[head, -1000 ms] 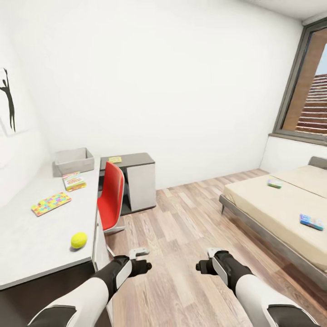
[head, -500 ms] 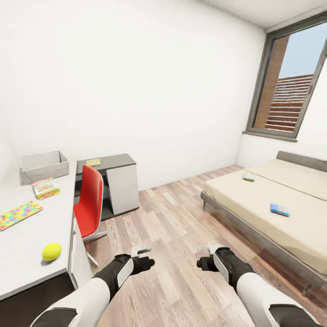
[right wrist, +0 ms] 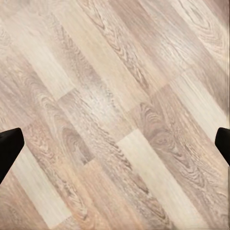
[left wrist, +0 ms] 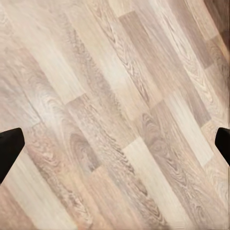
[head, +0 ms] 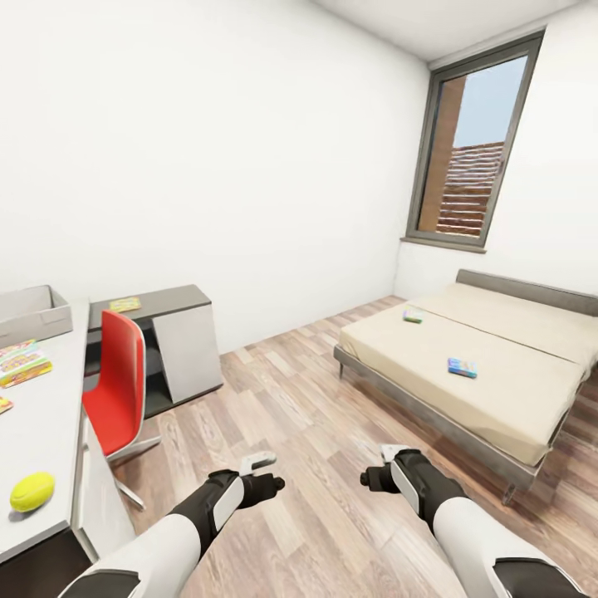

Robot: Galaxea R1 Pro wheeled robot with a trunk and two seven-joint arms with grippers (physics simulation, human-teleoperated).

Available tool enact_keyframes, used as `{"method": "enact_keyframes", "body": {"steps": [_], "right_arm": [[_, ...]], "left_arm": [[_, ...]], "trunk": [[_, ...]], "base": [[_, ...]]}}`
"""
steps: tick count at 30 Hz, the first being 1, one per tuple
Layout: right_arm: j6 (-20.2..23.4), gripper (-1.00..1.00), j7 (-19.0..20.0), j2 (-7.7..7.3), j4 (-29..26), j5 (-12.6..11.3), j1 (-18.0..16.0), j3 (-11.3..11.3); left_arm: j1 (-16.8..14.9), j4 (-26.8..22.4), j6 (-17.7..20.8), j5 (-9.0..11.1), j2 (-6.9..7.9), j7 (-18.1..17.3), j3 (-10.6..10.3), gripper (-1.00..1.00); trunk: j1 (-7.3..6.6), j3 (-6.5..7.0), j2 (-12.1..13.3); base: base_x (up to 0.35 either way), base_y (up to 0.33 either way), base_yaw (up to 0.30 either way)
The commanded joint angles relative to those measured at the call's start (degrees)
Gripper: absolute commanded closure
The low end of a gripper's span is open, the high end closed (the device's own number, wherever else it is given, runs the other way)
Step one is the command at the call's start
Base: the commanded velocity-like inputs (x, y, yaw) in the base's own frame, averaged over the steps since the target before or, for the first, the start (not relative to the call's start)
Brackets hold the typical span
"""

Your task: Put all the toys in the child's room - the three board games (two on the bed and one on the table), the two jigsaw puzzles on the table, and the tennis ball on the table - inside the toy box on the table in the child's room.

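The toy box [head: 33,312] sits at the far left on the white worktop [head: 41,432], cut by the picture's edge, and only part of its inside can be seen from here. Just nearer than it on the worktop lies a colourful board game [head: 23,365], and at the very left edge a sliver of a jigsaw puzzle [head: 4,404] shows. The tennis ball [head: 32,492] rests near the worktop's near edge, well apart from the toy box. A red chair [head: 118,390] stands beside the worktop, and a grey cabinet [head: 166,340] beyond it carries a small flat yellow item [head: 124,305]. On the right, the bed [head: 498,374] holds two board games: one far [head: 413,316], one nearer the middle [head: 463,367]. Both arms hang low over the wood floor [head: 307,432]. The left claw [head: 264,484] and the right claw [head: 374,479] each hold nothing, and the wrist views show their fingertips [left wrist: 9,148] [right wrist: 9,148] spread wide apart.
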Motion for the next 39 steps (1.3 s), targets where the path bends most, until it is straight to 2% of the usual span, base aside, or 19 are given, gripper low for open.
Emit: {"method": "enact_keyframes", "body": {"steps": [1, 19, 31, 39], "right_arm": [[0.3, -1.0, 0.1, -0.01, -0.1, 0.0, 0.0, -0.1], [0.4, -1.0, 0.1, -0.33, -0.3, 0.0, -0.1, -0.1], [0.4, -1.0, 0.1, -0.66, -0.3, 0.0, -0.2, -0.1], [0.4, -1.0, 0.1, -1.06, -0.3, -0.1, -0.2, -0.1]], "left_arm": [[0.0, -0.1, 0.4, 0.3, 0.0, -0.1, 0.1, -1.0], [0.4, -0.2, 0.4, 0.6, 0.02, -0.3, 0.0, -1.0], [0.5, -0.3, 0.6, 0.7, 0.09, -3.6, 0.0, -1.0], [0.5, -0.3, 0.5, 0.6, 0.38, -4.7, 0.1, -1.0]], "trunk": [[0.0, -0.06, 0.0], [0.0, -0.06, 0.0], [0.0, -0.06, 0.0], [0.0, -0.06, 0.0]], "base": [[0.0, 0.0, -0.288], [0.0, 0.0, -0.288], [0.015, 0.0, -0.288], [0.197, 0.0, -0.27]]}}
